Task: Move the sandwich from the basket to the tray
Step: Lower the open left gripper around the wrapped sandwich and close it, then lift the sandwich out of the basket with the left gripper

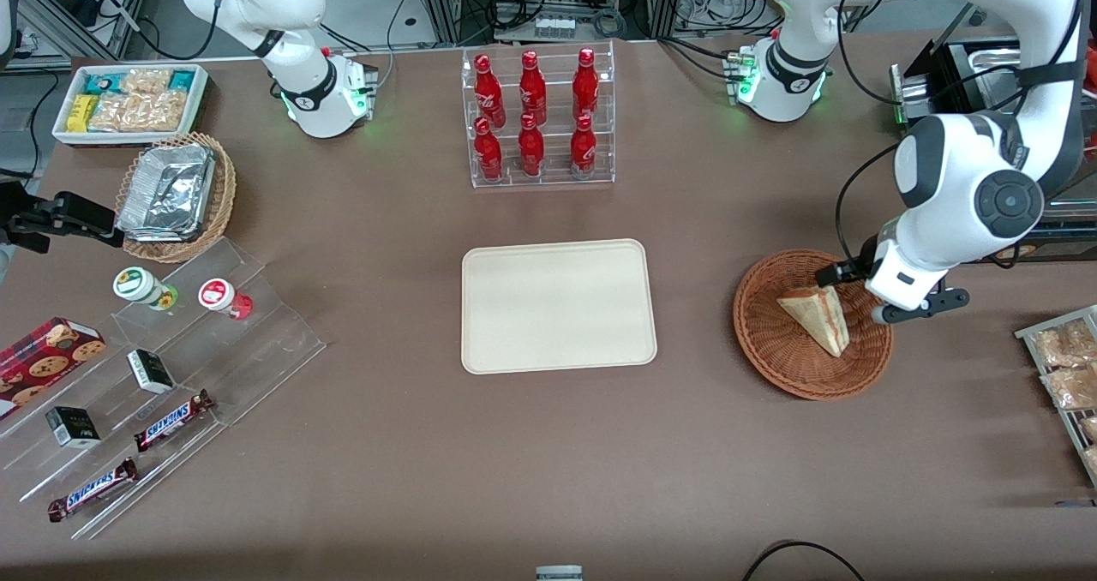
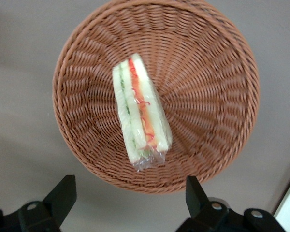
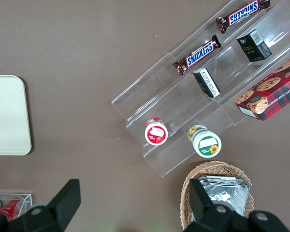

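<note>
The sandwich (image 1: 817,317) is a clear-wrapped wedge of pale bread with a red and green filling stripe. It lies in the round reddish-brown wicker basket (image 1: 763,341) toward the working arm's end of the table. The left wrist view shows the sandwich (image 2: 141,116) in the middle of the basket (image 2: 208,72). My left gripper (image 1: 887,300) hangs above the basket, open and empty. Its fingertips (image 2: 64,191) stand wide apart, above the sandwich and not touching it. The cream-beige tray (image 1: 557,307) lies empty at the table's middle, beside the basket, and its edge shows in the right wrist view (image 3: 5,116).
A clear rack of red bottles (image 1: 538,118) stands farther from the camera than the tray. A metal rack of snack packets (image 1: 1067,367) sits at the working arm's end. A foil-filled wicker basket (image 1: 176,195), a white snack bin (image 1: 133,101) and clear display steps (image 1: 171,375) lie toward the parked arm's end.
</note>
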### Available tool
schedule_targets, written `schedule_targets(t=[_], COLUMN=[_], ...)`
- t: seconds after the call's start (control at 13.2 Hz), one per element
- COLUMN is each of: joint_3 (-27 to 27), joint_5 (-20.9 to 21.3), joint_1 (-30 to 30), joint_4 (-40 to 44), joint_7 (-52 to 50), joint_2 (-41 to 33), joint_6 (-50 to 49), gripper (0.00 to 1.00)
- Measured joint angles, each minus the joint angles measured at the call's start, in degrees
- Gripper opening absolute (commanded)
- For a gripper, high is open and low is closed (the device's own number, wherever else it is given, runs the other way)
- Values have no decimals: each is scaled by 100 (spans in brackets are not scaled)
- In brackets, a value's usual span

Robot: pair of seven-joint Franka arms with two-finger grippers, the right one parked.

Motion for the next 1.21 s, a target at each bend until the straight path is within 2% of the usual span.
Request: schedule_targets(t=[0.23, 0.38, 1.06, 1.13, 1.21], joint_3=[-14, -20, -30, -30, -30], joint_5=[76, 154, 161, 161, 161], joint_1=[-29, -36, -36, -36, -36], joint_4=[-4, -12, -195, -274, -368], joint_7=[-1203, -1645, -1912, -1916, -1923], joint_2=[156, 272, 728, 765, 800], joint_6=[251, 416, 1083, 1246, 1403], gripper=[100, 100, 100, 85, 48])
